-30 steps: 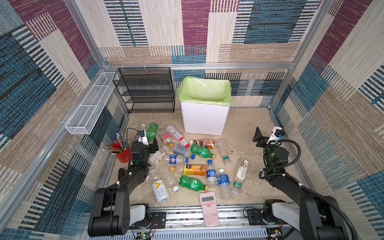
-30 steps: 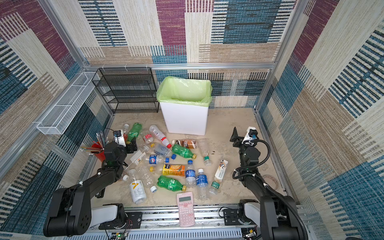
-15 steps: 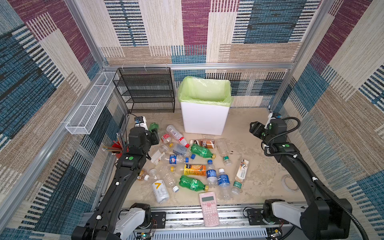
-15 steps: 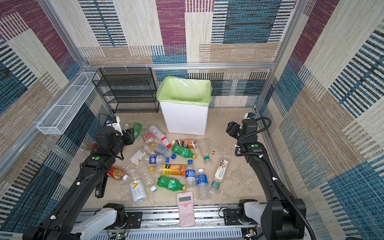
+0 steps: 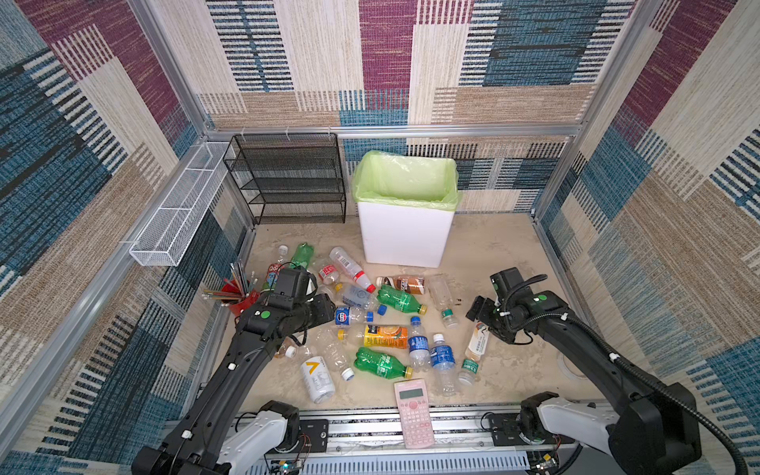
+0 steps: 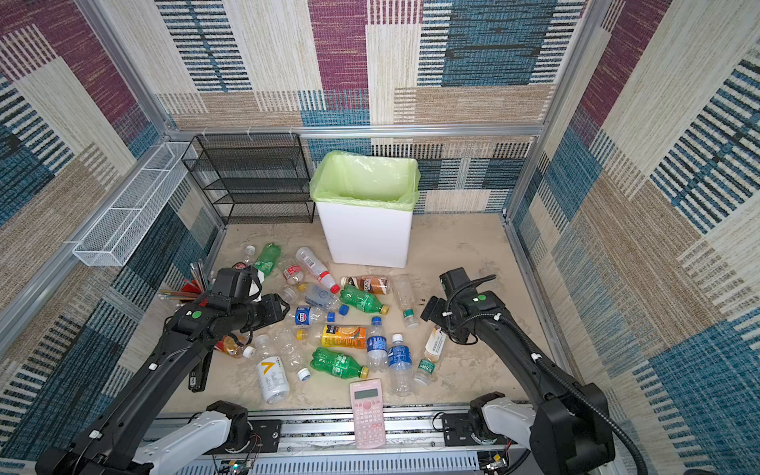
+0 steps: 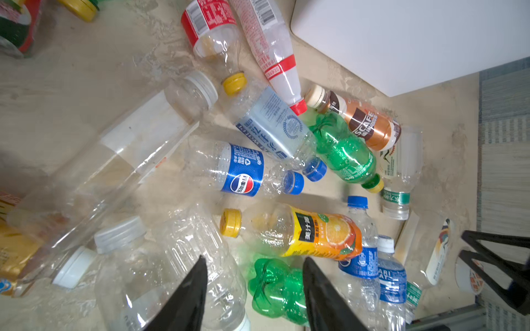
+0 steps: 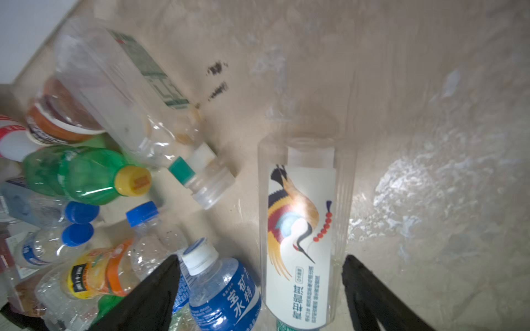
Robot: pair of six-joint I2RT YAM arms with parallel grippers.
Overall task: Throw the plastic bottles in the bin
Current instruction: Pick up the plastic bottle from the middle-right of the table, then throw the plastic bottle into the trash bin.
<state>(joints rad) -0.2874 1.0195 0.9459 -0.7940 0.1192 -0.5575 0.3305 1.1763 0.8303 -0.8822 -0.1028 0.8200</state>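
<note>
Several plastic bottles lie scattered on the sandy floor in front of the bin (image 5: 405,201) (image 6: 366,197), a white bin with a green liner. Among them are a green bottle (image 5: 397,298), an orange-labelled bottle (image 5: 384,336) and a crane-labelled bottle (image 5: 477,343). My left gripper (image 5: 327,312) (image 7: 254,259) hovers over the left side of the pile, open and empty, with a green bottle base (image 7: 275,286) lying beyond the gap. My right gripper (image 5: 477,312) (image 8: 261,256) is wide open above the crane-labelled bottle (image 8: 301,229) and a blue-labelled water bottle (image 8: 220,289).
A black mesh rack (image 5: 288,181) stands left of the bin, and a white wire basket (image 5: 181,205) hangs on the left wall. A red pencil cup (image 5: 242,298) sits behind my left arm. A pink calculator (image 5: 413,411) lies at the front edge.
Both arms swung over the pile. The left gripper moved right and back from the pencil cup; the right moved left and back to the crane-labelled bottle.
</note>
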